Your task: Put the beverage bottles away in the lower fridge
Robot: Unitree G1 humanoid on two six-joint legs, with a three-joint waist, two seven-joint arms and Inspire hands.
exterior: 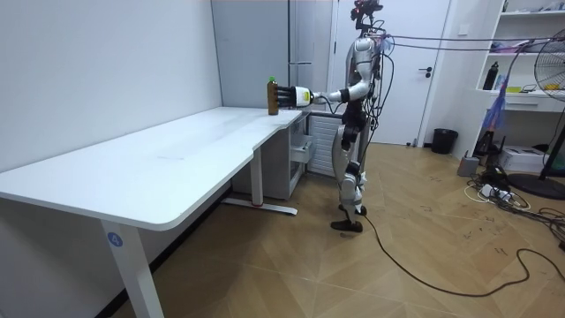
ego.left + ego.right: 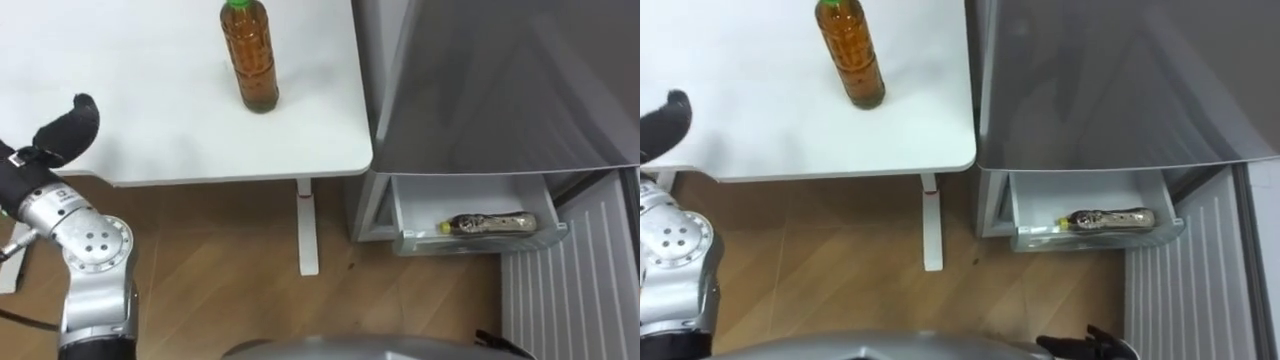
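Observation:
A brown drink bottle (image 2: 250, 58) with a green cap stands upright on the white table (image 2: 150, 100), near its right end. My left hand (image 2: 62, 128) hovers over the table's front left part, open, well to the left of the bottle and holding nothing. In the room view the hand (image 1: 284, 95) appears level with the bottle (image 1: 273, 95). A second bottle (image 2: 490, 224) lies on its side in the pulled-out white drawer (image 2: 410, 238) of the lower fridge. A dark bit of my right hand (image 2: 497, 341) peeks in at the bottom edge.
The grey fridge (image 2: 500, 80) stands directly to the right of the table end. Its lower door (image 2: 570, 290), white and ribbed inside, is swung open on the right. A white table leg (image 2: 307, 225) stands on the wooden floor to the left of the drawer.

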